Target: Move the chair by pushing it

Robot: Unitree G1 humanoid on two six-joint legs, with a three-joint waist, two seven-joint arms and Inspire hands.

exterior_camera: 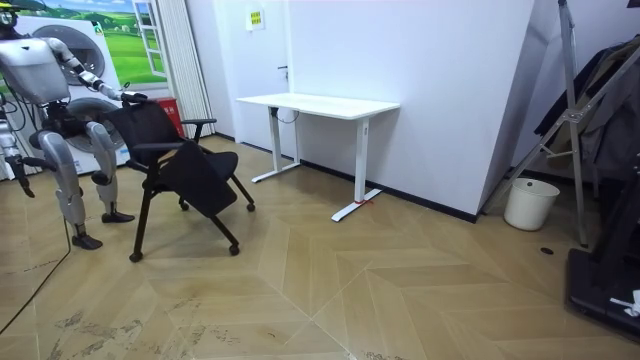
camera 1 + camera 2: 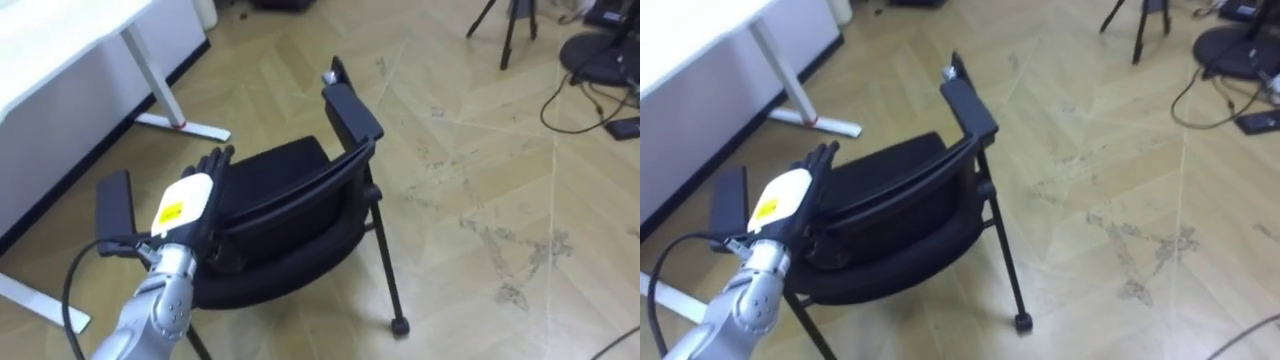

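Standing on bare wood floor (image 2: 480, 200) with white table (image 1: 320, 103) ahead and to the left, probably the place to shove toward; looks like the very start of the push, still to cover open floor. Parked right behind black chair (image 2: 290, 185), well apart from the table, close enough to reach over its backrest, armrest (image 2: 350, 112) pointing away. Pressing left hand (image 2: 185, 205) on top edge of backrest, fingers laid fairly straight, not wrapped, likely because rolling on a castor (image 2: 400, 325) needs only contact up high. Apparently hanging right hand (image 1: 17, 180) low at the side by room view's left edge, open
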